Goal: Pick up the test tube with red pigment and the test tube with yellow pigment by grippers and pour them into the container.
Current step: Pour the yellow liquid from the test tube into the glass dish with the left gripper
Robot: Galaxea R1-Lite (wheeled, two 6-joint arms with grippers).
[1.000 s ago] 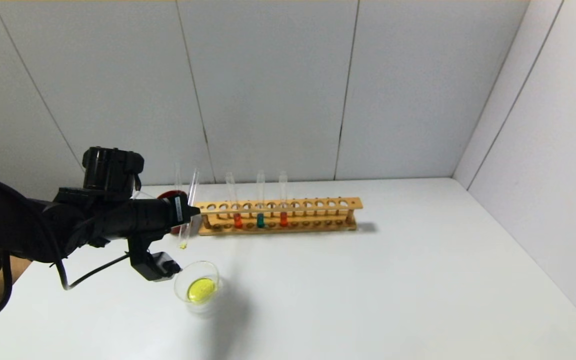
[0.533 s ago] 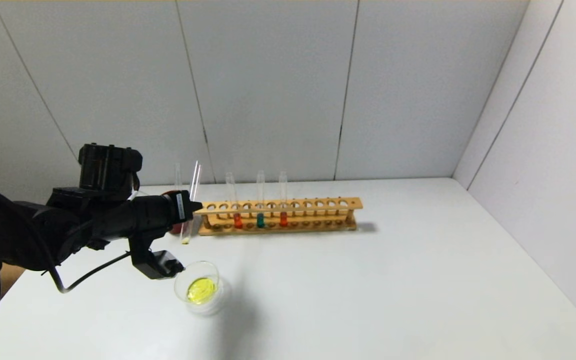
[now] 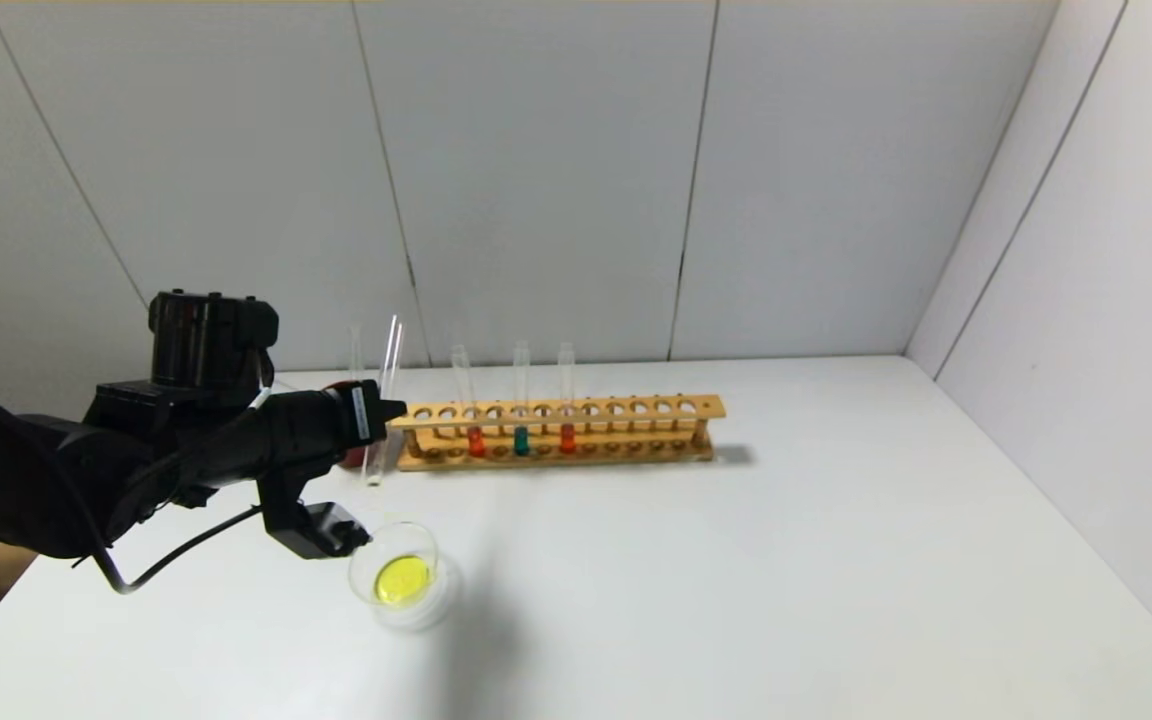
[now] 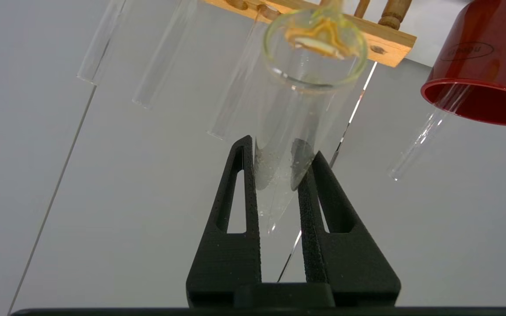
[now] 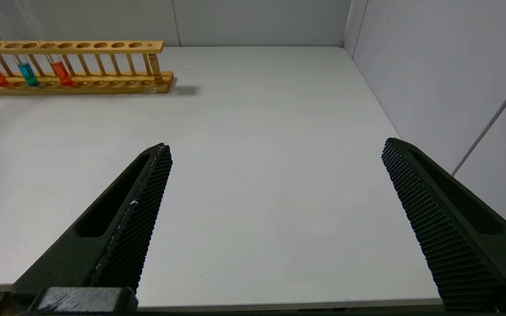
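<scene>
Left end effector: clamped on the test tube with yellow pigment, nearly upright, beside the rack's left end.
Container: on the desk, yellow liquid inside.
Test tube with red pigment: standing in the rack.
Right end effector: fingers wide apart, above the desk.

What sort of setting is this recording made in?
Probably a mock chemistry-lab bench inside a plain test cell: a wooden test tube rack holding tubes of coloured liquid, a glass container with yellow liquid on a bare white table, and blank grey panel walls around it.
</scene>
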